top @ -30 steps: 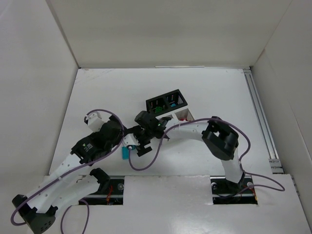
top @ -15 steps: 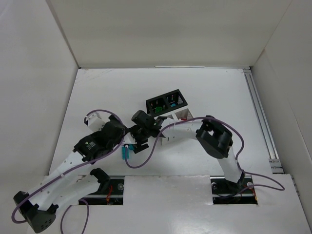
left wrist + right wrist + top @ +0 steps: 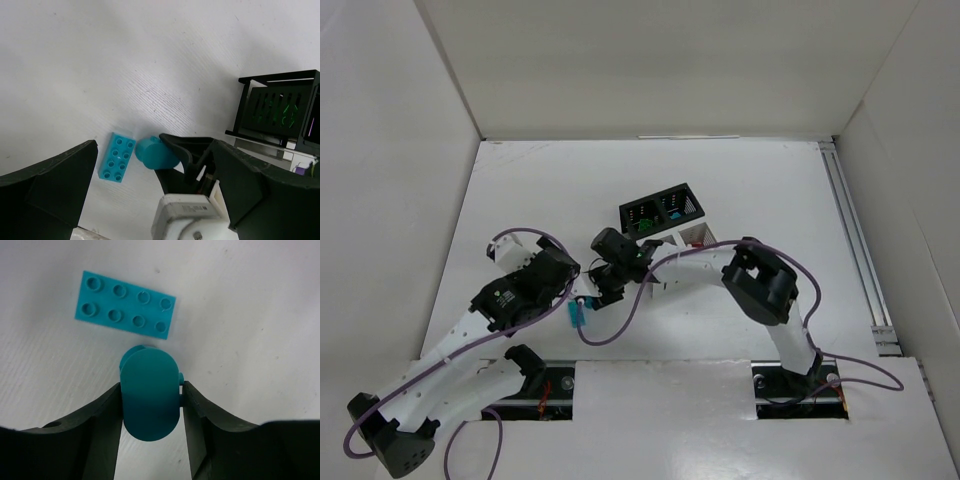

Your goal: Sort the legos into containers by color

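A flat teal lego [image 3: 125,305] with eight studs lies on the white table. Just beside it sits a rounded teal lego [image 3: 150,395], and my right gripper [image 3: 151,386] is shut on it, one finger pressed to each side. The left wrist view shows the same pair, the flat brick [image 3: 117,157] left of the rounded piece [image 3: 155,152]. My left gripper [image 3: 152,144] stands wide open well above both, holding nothing. From above, the flat brick [image 3: 577,315] peeks out below the two wrists. The containers, a black bin [image 3: 660,210] and a white bin [image 3: 695,237], stand further back.
Green and teal pieces lie in the black bin's cells and something red shows in the white bin. The right forearm [image 3: 690,268] crosses in front of the white bin. White walls enclose the table on three sides, and a rail [image 3: 855,240] runs along the right edge.
The right gripper moved left and down to the teal pieces and closed from wide open onto the rounded one. The left arm shifted slightly left and stayed open.
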Controlling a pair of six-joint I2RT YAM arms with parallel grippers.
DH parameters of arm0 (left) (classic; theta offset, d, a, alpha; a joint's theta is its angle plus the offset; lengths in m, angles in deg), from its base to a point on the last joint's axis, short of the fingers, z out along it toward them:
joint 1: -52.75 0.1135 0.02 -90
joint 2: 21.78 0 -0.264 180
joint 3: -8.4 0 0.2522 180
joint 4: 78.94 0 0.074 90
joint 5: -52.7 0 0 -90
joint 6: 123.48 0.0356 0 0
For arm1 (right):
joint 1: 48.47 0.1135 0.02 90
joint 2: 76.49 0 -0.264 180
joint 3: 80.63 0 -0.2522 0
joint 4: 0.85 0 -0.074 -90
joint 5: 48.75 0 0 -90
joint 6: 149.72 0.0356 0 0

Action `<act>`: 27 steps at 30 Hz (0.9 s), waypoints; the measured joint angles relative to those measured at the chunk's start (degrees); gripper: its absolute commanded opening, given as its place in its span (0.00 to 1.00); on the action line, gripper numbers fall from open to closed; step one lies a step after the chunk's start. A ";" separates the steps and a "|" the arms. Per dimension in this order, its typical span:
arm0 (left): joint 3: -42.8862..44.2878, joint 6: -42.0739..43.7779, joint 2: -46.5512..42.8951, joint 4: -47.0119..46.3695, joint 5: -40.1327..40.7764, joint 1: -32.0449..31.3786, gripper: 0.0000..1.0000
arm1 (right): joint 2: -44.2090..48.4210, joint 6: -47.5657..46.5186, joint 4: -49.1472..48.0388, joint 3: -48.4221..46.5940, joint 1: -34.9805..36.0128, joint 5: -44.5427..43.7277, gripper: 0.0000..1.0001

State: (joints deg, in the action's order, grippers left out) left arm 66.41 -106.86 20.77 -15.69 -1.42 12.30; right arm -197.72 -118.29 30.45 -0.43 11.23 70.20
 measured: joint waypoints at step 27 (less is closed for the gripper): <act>0.74 6.27 8.39 -8.59 -4.02 0.39 1.00 | 32.28 21.51 -6.05 9.62 -28.94 -16.87 0.29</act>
State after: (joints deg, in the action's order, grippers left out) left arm 67.15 -100.59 29.16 -24.28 -5.44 12.70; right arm -165.43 -96.78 24.40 9.19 -17.71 53.32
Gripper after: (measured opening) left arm 0.997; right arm 0.519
